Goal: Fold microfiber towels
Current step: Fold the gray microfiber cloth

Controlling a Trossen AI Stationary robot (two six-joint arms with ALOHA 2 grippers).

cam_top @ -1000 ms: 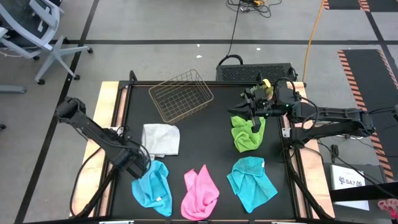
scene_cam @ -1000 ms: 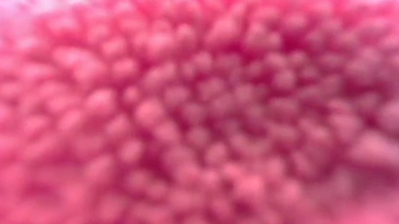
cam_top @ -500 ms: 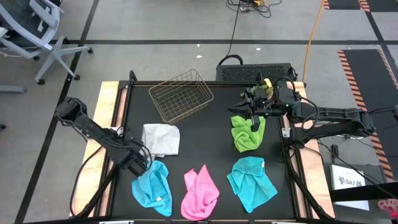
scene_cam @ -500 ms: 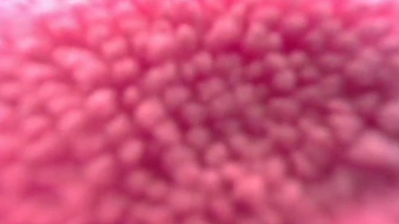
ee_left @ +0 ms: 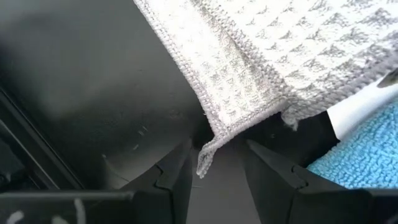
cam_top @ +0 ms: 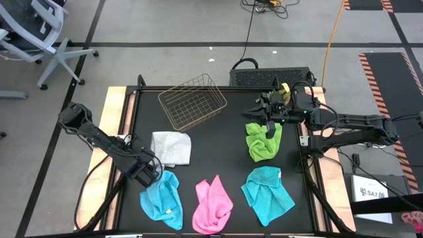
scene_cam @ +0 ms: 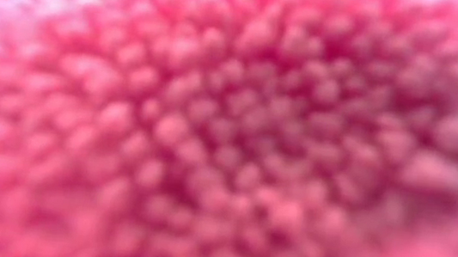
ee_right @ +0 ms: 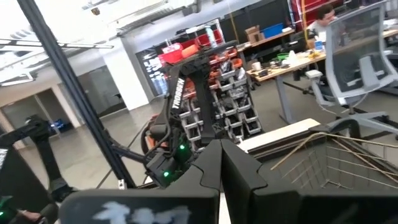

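Five microfiber towels lie crumpled on the black table (cam_top: 218, 165): white-grey (cam_top: 171, 148), cyan (cam_top: 162, 198), pink (cam_top: 213, 205), a second cyan (cam_top: 266, 194) and lime green (cam_top: 262, 144). My left gripper (cam_top: 149, 173) points down, open, at the white-grey towel's near left corner. In the left wrist view that corner (ee_left: 205, 158) lies between the two fingers (ee_left: 174, 177), with the cyan towel (ee_left: 364, 155) beside it. My right gripper (cam_top: 254, 116) hovers shut, about level, high above the lime green towel's far edge. Pink towel fibres (scene_cam: 229, 128) fill the low view.
A copper wire basket (cam_top: 193, 100) stands tilted at the table's far middle, and it also shows in the right wrist view (ee_right: 323, 155). Wooden rails (cam_top: 112, 132) border the table on the left and right. Bare black surface lies between the basket and the towels.
My left gripper has stayed almost still at the white-grey towel's near left corner. The towels lie as before.
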